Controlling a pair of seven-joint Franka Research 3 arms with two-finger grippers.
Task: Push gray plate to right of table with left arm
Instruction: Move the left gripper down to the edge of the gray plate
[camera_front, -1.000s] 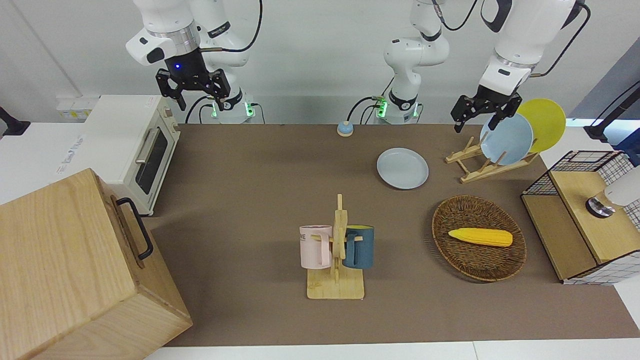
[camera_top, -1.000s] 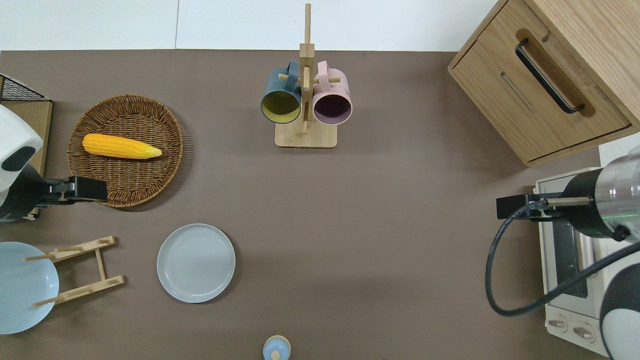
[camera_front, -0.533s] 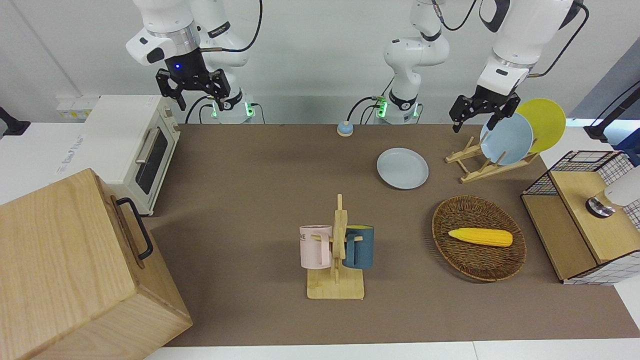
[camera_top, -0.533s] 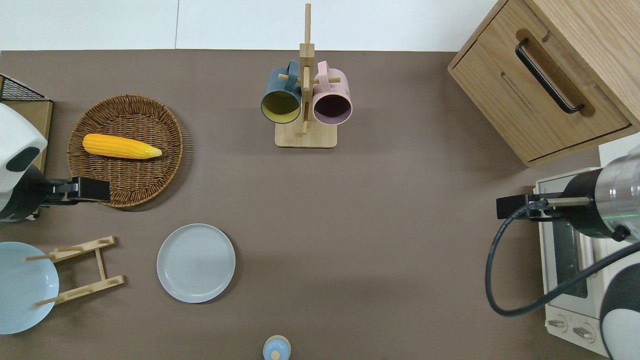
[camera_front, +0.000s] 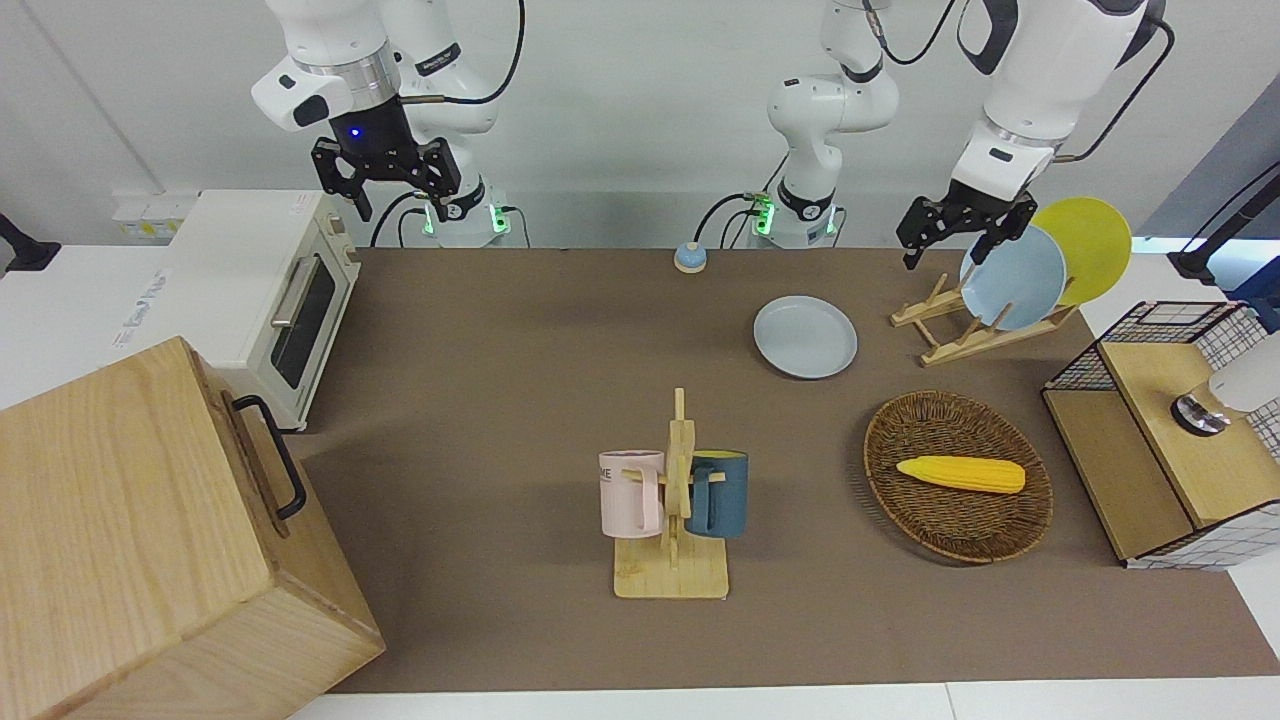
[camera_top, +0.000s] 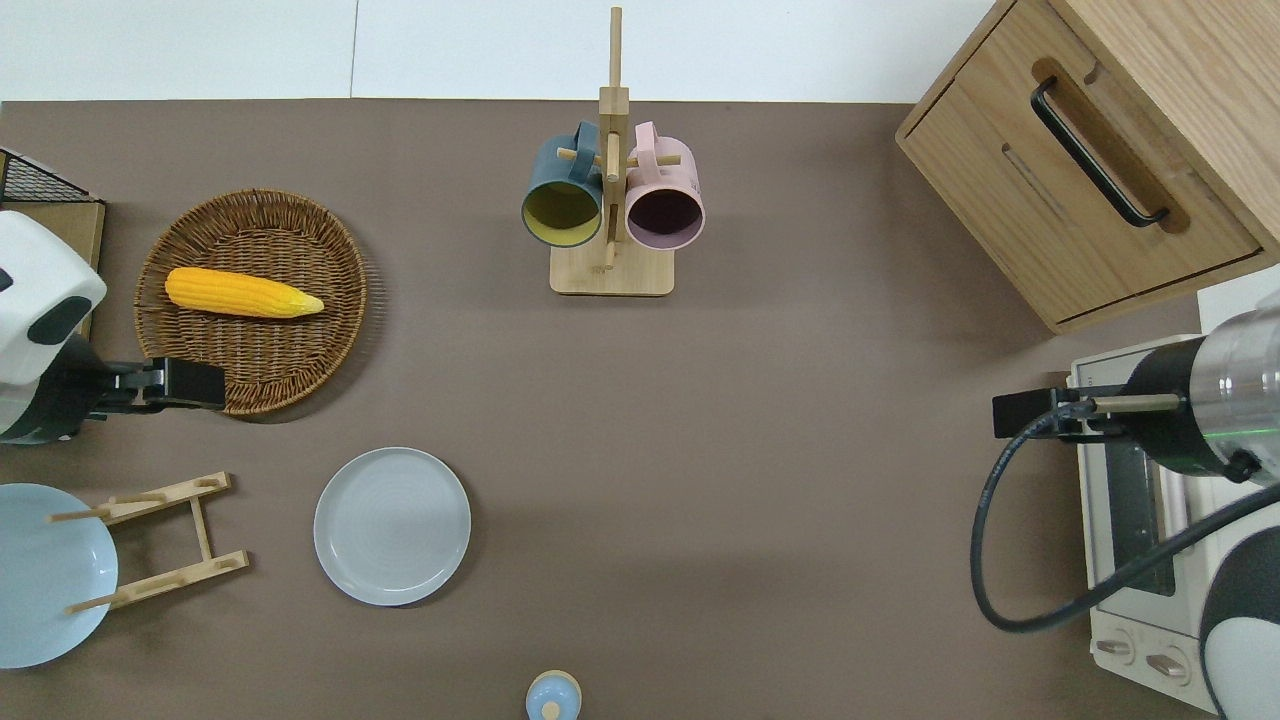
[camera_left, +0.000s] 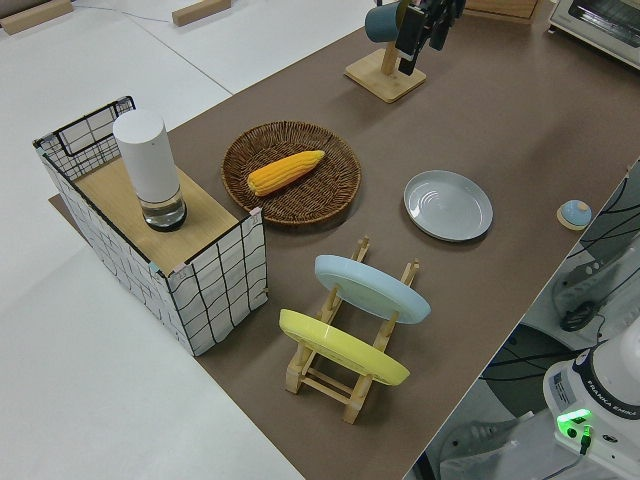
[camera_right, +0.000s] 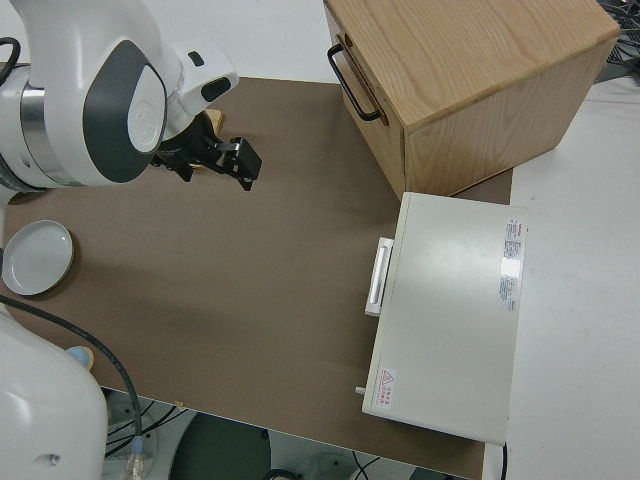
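The gray plate (camera_top: 392, 526) lies flat on the brown worktop (camera_top: 760, 480), untouched, in the half toward the left arm's end and close to the robots' edge. Taking the plate as the dial's centre in the overhead view, with 12 o'clock pointing away from the robots, the wicker basket (camera_top: 262, 372) sits at about 11 o'clock with a corn cob (camera_top: 242, 293) in it, the wooden dish rack (camera_top: 116, 511) lies just beside the plate at 9 o'clock, and the mug rack (camera_top: 611, 270) stands well apart at roughly 1 o'clock, carrying 2 mugs, a dark blue mug (camera_top: 560, 198) and a pink mug (camera_top: 664, 205). A small blue bell (camera_top: 552, 697) rests at about 5 o'clock, at the edge nearest the robots.

The dish rack holds a sky-blue plate (camera_front: 1012, 278) and a yellow plate (camera_front: 1092, 245) on edge.

The left end effector (camera_front: 953, 231) hangs in the air, empty, its fingers parted; in the overhead view it is over the basket's rim nearest the robots, at about 10 o'clock from the gray plate and clear of it.

The right arm is parked, its end effector (camera_front: 385, 182) spread wide and holding nothing.
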